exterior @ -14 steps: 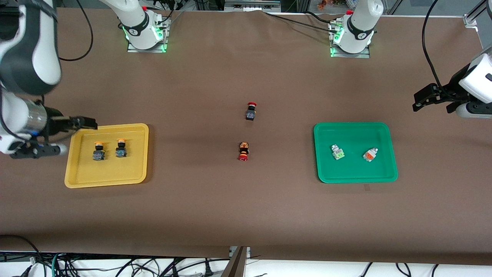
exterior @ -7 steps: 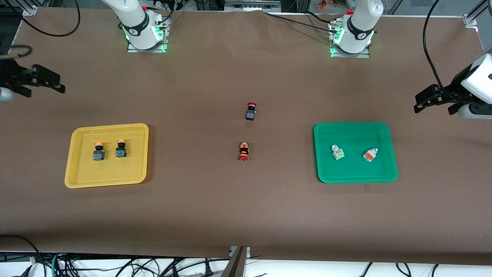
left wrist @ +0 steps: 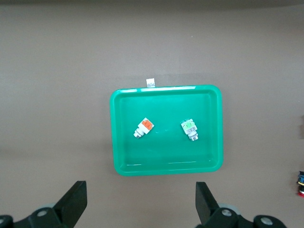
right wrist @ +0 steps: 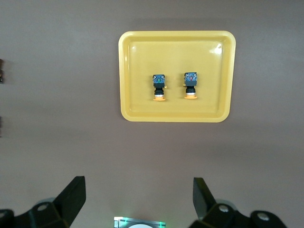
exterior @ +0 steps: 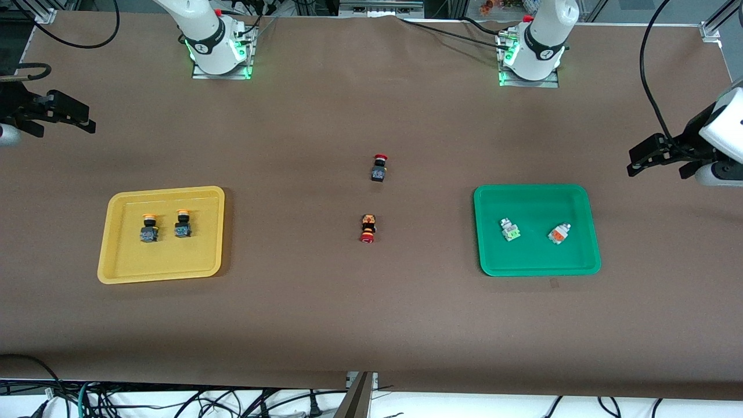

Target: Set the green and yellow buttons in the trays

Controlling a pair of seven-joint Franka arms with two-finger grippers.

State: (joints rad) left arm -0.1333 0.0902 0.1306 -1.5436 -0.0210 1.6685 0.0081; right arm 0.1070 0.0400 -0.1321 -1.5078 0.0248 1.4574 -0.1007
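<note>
Both yellow-capped buttons (exterior: 165,226) are lying side by side in the yellow tray (exterior: 116,264), caps pointing toward the robot bases. Both silvery buttons (exterior: 533,231) are sitting apart in the green tray (exterior: 586,266).

Right pincer (exterior: 87,119) is hanging released over bare bench (exterior: 371,325) nr its own end, w/ nothing gripped. Left pincer (exterior: 635,162) is doing likewise at the other end.

Prob. done: only red-capped buttons (exterior: 372,197) are lying mid-bench, btwn trays, roughly equidistant from both arms.

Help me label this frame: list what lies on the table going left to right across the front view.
Right claw → yellow tray → two yellow-capped buttons → two red-capped buttons mid-table → green tray → green-block button → orange-block button → left claw.
</note>
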